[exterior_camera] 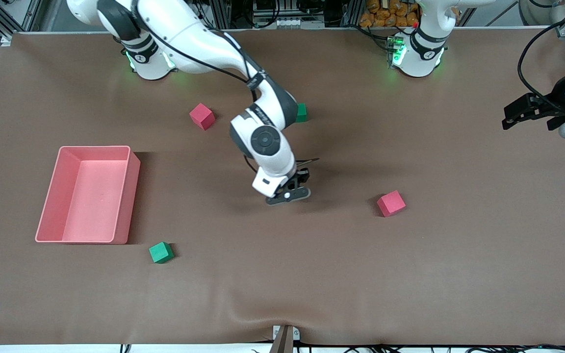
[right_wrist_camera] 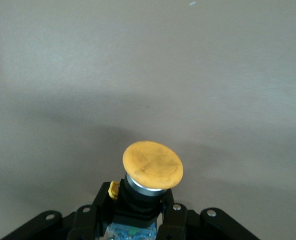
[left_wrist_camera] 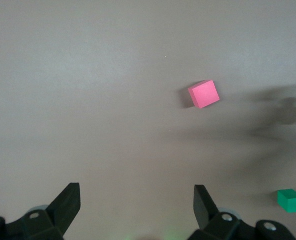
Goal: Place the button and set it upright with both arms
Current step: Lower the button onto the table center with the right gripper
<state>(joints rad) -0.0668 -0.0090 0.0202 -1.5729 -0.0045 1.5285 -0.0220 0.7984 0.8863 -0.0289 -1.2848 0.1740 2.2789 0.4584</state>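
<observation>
Carry step: right gripper (right_wrist_camera: 137, 212) clamped on the small orange-capped, black-bodied push button (right_wrist_camera: 152, 165), low over mid-table; left gripper (left_wrist_camera: 136, 205) waits wide open, holding nothing; next move probably needs setting it cap-up, gently.

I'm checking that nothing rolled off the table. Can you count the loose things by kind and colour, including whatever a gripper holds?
Red cubes: 2, one nearer the robots, one toward the left arm's end
Green cubes: 2, one near the pink tray, one partly hidden by the right arm
Pink tray: 1
Button, in the right gripper: 1
Total: 6
</observation>
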